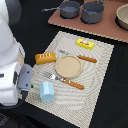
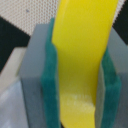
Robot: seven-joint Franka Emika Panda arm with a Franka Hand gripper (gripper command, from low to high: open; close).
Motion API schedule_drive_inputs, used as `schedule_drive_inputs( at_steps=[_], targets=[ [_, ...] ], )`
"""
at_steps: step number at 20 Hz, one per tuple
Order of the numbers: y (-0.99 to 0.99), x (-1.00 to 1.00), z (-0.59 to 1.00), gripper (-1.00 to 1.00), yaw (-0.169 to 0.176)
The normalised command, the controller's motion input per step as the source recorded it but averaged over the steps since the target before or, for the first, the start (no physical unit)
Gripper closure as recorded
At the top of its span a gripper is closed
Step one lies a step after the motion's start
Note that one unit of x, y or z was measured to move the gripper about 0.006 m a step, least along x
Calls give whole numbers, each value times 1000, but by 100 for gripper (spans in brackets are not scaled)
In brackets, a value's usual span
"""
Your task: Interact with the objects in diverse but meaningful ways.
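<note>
In the wrist view a yellow banana [image 2: 85,50] stands between the green pads [image 2: 52,85] of my gripper [image 2: 80,80], which is shut on it. The exterior view shows the white arm [image 1: 12,65] at its left, over the mat's near corner; the fingers are hidden there. On the striped mat [image 1: 95,85] lie an orange-brown bread loaf [image 1: 45,58], a flat yellow packet [image 1: 85,44] with a red mark, and a light blue cup [image 1: 47,91] close beside the arm. Two dark grey pots [image 1: 69,8] [image 1: 92,12] stand at the back.
A tan round plate [image 1: 67,66] sits mid-mat, with a fork [image 1: 62,80] in front of it and a knife [image 1: 82,57] behind, both orange-handled. The pots rest on a brown board [image 1: 100,27]. A bowl [image 1: 123,17] is at the exterior view's far right.
</note>
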Motion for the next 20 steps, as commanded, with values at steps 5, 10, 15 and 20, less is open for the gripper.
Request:
schedule_drive_inputs(
  at_steps=[5,10,15,20],
  targets=[
    [539,717,607,100,8],
    [589,722,274,100,0],
    [669,692,194,100,0],
    [678,663,110,100,0]
  ],
)
